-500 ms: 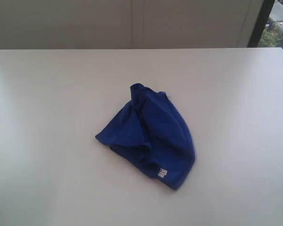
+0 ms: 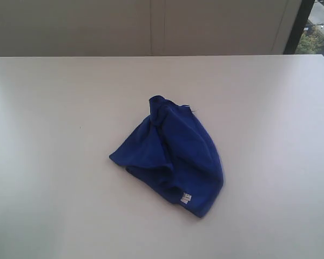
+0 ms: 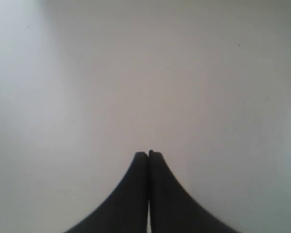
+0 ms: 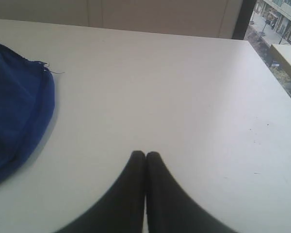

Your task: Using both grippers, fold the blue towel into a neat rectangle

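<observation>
A blue towel (image 2: 173, 156) lies crumpled in a loose, lopsided heap near the middle of a pale worktop (image 2: 54, 162). A small white tag (image 2: 185, 198) shows at the heap's near edge. The left tool (image 3: 148, 154) is closed tight, its two dark halves pressed together on nothing, with only bare worktop beyond it. The right tool (image 4: 145, 154) is also closed and empty. From its camera, part of the towel is visible off to one side, well apart from the tool and not touching it.
</observation>
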{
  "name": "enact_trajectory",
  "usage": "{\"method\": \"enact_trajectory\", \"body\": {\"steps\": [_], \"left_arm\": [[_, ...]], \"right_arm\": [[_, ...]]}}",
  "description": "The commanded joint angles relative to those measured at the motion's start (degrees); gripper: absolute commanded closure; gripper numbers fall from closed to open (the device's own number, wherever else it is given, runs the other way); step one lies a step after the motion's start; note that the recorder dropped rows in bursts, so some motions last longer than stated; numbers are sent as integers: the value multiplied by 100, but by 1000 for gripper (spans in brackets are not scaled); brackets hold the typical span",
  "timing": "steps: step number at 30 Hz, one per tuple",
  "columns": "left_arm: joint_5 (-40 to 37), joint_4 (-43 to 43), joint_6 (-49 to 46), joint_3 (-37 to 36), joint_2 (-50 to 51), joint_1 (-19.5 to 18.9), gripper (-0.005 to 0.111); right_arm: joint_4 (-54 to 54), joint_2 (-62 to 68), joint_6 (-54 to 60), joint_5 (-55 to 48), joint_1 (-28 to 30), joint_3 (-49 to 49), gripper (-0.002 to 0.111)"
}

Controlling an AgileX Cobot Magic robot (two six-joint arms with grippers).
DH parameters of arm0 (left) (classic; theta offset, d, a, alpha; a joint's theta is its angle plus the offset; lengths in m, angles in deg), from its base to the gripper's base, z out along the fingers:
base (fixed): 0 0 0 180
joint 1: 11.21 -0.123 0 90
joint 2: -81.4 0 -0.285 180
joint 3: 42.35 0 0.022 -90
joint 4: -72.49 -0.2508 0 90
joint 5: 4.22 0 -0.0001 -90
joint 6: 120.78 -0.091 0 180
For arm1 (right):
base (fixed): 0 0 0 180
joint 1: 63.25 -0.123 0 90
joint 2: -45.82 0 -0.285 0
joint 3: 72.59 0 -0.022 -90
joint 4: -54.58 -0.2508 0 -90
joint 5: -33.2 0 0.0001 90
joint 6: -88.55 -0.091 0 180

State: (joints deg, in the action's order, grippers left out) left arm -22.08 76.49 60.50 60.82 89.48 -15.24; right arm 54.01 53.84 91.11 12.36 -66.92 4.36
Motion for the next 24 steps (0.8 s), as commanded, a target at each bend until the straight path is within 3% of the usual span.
{"method": "enact_trajectory", "body": {"steps": [1,8,16,24], "left_arm": [[19,22,-2,-39,-29,9,107],[19,22,-2,-39,-29,9,107],[19,22,-2,-39,-29,9,107],[19,22,-2,-39,-29,9,107]], "right_arm": [[25,-24,-28,85,13,27,108],[25,-24,-28,737,13,27,108],[25,-24,-28,3333,13,27,108],[25,-24,-28,3992,13,27,108]]}}
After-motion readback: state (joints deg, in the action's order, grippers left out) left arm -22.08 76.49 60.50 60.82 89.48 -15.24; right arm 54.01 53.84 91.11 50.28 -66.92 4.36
